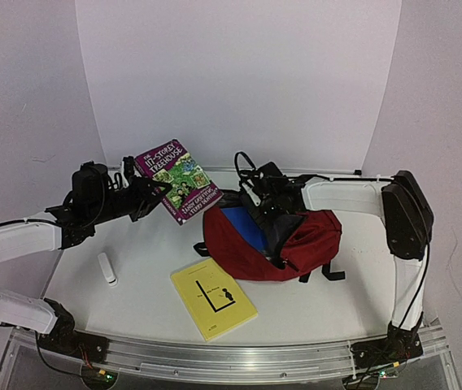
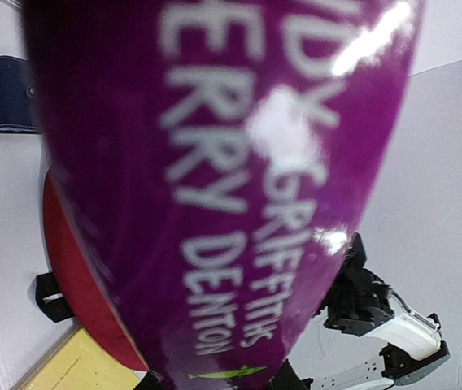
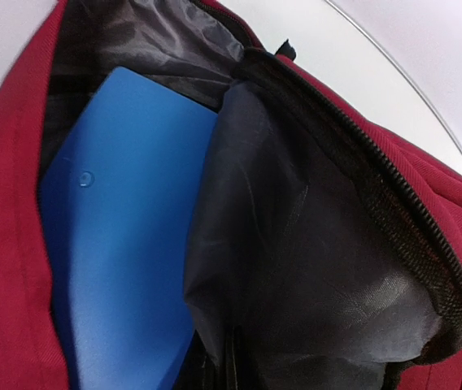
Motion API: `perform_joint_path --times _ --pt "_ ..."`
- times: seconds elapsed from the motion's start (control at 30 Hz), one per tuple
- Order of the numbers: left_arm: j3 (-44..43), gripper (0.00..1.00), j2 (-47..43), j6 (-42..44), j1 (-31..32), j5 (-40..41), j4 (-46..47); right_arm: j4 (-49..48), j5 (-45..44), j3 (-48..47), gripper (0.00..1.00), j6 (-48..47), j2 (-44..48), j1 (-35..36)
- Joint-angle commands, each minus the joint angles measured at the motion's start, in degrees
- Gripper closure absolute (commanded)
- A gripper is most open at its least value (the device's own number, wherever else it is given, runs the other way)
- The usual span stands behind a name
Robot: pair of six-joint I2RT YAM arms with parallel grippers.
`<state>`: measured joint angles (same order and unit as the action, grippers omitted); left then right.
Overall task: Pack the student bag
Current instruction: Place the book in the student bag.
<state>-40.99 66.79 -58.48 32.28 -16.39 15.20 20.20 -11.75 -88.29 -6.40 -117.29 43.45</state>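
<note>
The student bag [image 1: 296, 248], dark red, lies right of centre with its mouth open toward the left. A flat blue item [image 1: 243, 227] is inside it. My right gripper [image 1: 270, 213] is at the mouth, shut on the black lining [image 3: 312, 268], and holds the opening up. Its fingertips are at the bottom of the right wrist view, where the blue item [image 3: 125, 244] and the zipper edge [image 3: 361, 154] show. My left gripper [image 1: 156, 197] is shut on the left edge of a purple book [image 1: 174, 179] and holds it in the air left of the bag. The book fills the left wrist view [image 2: 231, 162].
A yellow book [image 1: 213, 301] lies flat in front of the bag. A small white stick-shaped object [image 1: 107, 268] lies at the left. The bag's black straps [image 1: 329, 275] trail on the table [image 1: 141, 280] to the right. A dark blue object [image 2: 11, 93] shows at the left edge of the left wrist view.
</note>
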Motion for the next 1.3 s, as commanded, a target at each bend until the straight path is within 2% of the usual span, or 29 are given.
perform_joint_path --times 0.0,0.17,0.33,0.57,0.7,0.87,1.03,1.13,1.27 --pt "-1.98 1.00 2.49 -0.13 -0.37 -3.58 7.15 1.16 6.62 -3.26 1.00 2.40 10.16 -0.96" --pt "-2.09 1.00 10.87 -3.80 -0.37 -10.00 17.11 0.98 8.82 -2.28 1.00 4.95 14.62 -2.68" --pt "-8.06 1.00 22.45 -7.09 0.36 -17.27 24.75 -0.70 10.42 -0.73 1.00 7.19 17.46 -3.22" --pt "-15.93 1.00 37.59 -15.31 2.65 -22.16 39.03 -1.90 13.59 -0.36 1.00 9.97 18.25 -3.26" --pt "-21.02 1.00 44.84 -19.17 3.98 -23.13 43.53 -2.01 15.56 0.07 1.00 11.15 17.56 -3.28" --pt "-24.41 1.00 52.48 -22.69 4.69 -22.09 44.38 -2.40 15.95 0.24 1.00 11.57 17.60 -3.28" --pt "-25.01 1.00 56.63 -23.44 5.36 -21.42 40.53 -2.71 15.69 0.75 1.00 11.15 17.93 -3.28" --pt "-24.68 1.00 56.40 -21.98 6.09 -21.26 37.31 -2.88 15.12 1.09 1.00 10.68 18.14 -3.28" --pt "-24.28 1.00 52.80 -16.39 7.58 -20.80 27.95 -2.97 13.89 1.39 1.00 10.07 18.23 -3.25"
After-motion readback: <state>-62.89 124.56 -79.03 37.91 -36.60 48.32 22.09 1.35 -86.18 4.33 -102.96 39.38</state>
